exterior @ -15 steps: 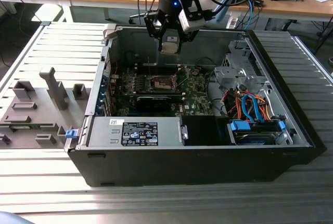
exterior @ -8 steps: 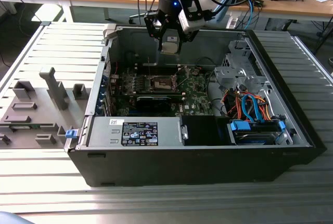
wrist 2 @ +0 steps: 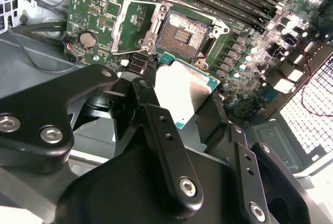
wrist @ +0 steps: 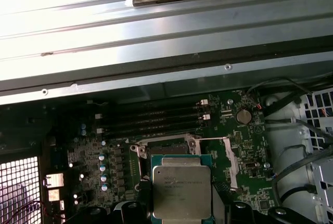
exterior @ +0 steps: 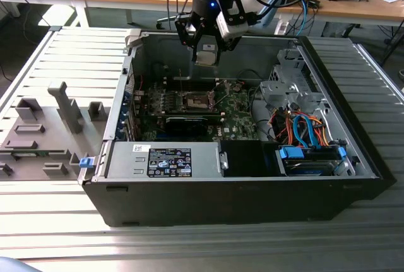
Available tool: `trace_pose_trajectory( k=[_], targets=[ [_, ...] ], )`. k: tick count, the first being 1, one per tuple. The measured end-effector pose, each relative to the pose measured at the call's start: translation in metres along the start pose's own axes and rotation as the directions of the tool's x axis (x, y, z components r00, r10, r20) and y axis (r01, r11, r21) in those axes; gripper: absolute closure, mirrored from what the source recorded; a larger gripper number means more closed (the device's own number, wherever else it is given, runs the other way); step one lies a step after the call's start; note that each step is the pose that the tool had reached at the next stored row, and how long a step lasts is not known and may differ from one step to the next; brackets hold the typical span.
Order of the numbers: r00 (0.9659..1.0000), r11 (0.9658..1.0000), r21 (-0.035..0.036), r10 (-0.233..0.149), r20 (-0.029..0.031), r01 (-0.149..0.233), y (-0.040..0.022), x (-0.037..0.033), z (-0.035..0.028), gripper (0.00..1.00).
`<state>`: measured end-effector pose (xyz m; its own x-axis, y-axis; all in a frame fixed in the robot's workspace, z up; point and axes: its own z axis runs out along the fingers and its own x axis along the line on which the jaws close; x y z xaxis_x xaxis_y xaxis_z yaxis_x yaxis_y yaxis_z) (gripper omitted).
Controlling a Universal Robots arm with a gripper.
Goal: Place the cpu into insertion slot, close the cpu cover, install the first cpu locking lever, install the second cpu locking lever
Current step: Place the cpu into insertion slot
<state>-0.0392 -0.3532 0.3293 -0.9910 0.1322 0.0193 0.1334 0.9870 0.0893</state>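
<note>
The gripper (exterior: 206, 51) was clamped on the cpu (wrist 2: 182, 90), with a finger (wrist 2: 151, 109) on each of two opposite edges; the chip hung in the air well above the insertion slot (wrist 2: 183, 36), inside the mouth of the open computer case (exterior: 252, 199), touching nothing but the fingers; the slot lay bare on the green circuit board (exterior: 238, 105), its dark contact field uncovered; the cpu cover (wrist 2: 117, 29) was swung back just beside the slot, so nothing stood between chip and slot.

In the first wrist view the chip's edges ran roughly parallel to the slot's silvery rim, which I judged a fair start. To seat it well, the chip wanted to be held level and brought squarely over the slot before any descent; the drop should have been straight and slow, with no sideways slide once near the slot, since the contacts looked fine and easily bent; the chip's corner marking needed to agree with the slot's, though I could not tell from these views whether it did; the grip was best kept until the chip lay flush within the rim.
</note>
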Motion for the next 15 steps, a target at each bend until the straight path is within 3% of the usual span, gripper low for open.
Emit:
trace_pose_trajectory(
  k=[15],
  targets=[
    [0.9999,0.9999,-0.0002,0.011,0.001,-0.011,0.0,0.0,0.0001,0.46]
  ],
)
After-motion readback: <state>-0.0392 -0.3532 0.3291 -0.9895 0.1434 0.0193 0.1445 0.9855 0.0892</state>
